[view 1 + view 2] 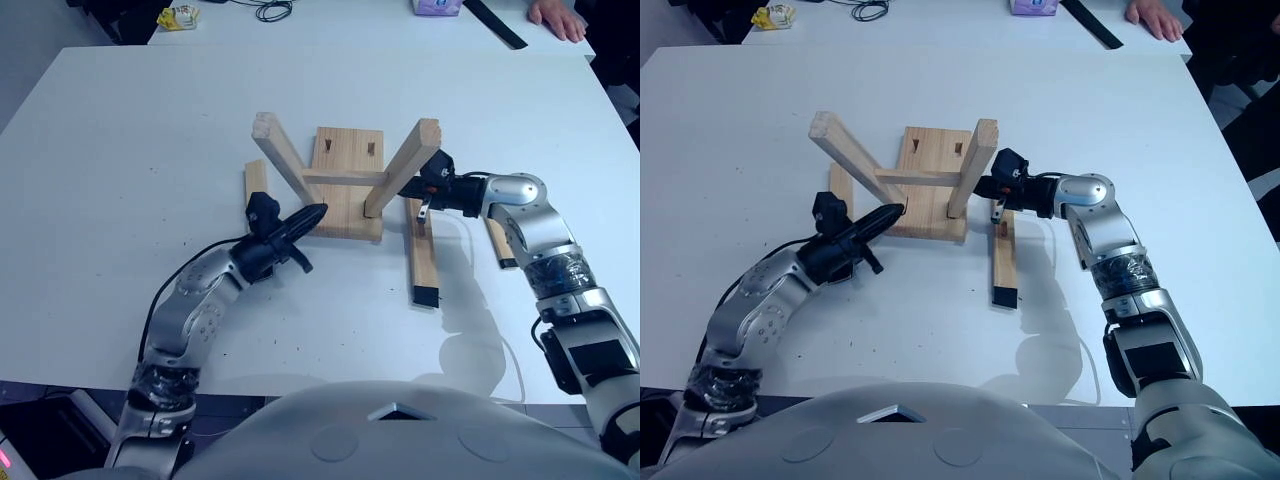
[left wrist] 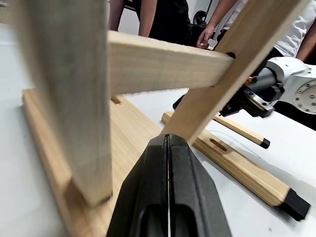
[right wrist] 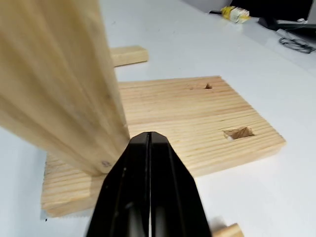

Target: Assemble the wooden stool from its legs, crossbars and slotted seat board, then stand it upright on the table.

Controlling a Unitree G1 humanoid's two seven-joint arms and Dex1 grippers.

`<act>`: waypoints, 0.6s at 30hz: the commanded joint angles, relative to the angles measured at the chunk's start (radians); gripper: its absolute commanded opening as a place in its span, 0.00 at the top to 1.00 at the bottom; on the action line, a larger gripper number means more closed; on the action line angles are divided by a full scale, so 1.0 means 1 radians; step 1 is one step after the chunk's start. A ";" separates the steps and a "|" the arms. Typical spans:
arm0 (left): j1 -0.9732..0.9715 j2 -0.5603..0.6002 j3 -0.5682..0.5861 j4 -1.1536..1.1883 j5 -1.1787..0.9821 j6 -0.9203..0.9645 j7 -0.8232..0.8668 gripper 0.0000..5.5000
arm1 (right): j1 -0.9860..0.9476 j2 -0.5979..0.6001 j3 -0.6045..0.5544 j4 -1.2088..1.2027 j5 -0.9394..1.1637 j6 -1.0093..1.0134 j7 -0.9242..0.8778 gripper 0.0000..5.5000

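The slotted seat board (image 1: 345,222) lies flat on the white table. Two legs (image 1: 285,155) (image 1: 402,165), joined by a crossbar (image 1: 345,177), stand splayed on it. My left gripper (image 1: 318,213) is shut and empty, its tip at the board's near left, just in front of the frame (image 2: 165,140). My right gripper (image 1: 405,188) is also shut, with its tip against the lower side of the right leg (image 3: 59,84) above the board (image 3: 197,113). A loose leg (image 1: 422,255) with a black foot cap lies right of the board.
Another wooden piece (image 1: 256,180) lies left of the board, and a thinner bar (image 1: 498,243) lies partly under my right arm. At the far edge are a yellow object (image 1: 180,15), a black strap (image 1: 495,22) and a person's hand (image 1: 560,18).
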 commanded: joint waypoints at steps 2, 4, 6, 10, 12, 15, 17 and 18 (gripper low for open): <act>-0.025 0.030 0.030 0.083 0.053 0.004 -0.006 1.00 | 0.038 0.004 0.013 -0.125 0.037 0.022 0.092 1.00; -0.025 0.048 0.044 0.112 0.066 0.000 -0.024 1.00 | 0.081 -0.005 0.021 -0.216 0.069 0.056 0.125 1.00; -0.026 0.066 0.050 0.135 0.078 -0.006 -0.046 1.00 | 0.119 -0.016 0.019 -0.300 0.100 0.104 0.140 1.00; -0.052 0.098 0.058 0.230 0.114 -0.046 -0.102 1.00 | 0.175 -0.026 0.018 -0.426 0.134 0.187 0.133 1.00; -0.093 0.113 0.060 0.317 0.142 -0.081 -0.137 1.00 | 0.196 -0.015 0.017 -0.489 0.172 0.244 0.118 1.00; -0.167 0.123 0.066 0.435 0.176 -0.133 -0.179 1.00 | 0.198 -0.013 0.003 -0.505 0.189 0.276 0.107 1.00; -0.191 0.129 0.077 0.461 0.179 -0.152 -0.205 1.00 | 0.160 -0.015 -0.018 -0.426 0.150 0.242 0.086 1.00; -0.193 0.134 0.087 0.462 0.177 -0.159 -0.217 1.00 | 0.123 -0.016 -0.032 -0.359 0.121 0.211 0.067 1.00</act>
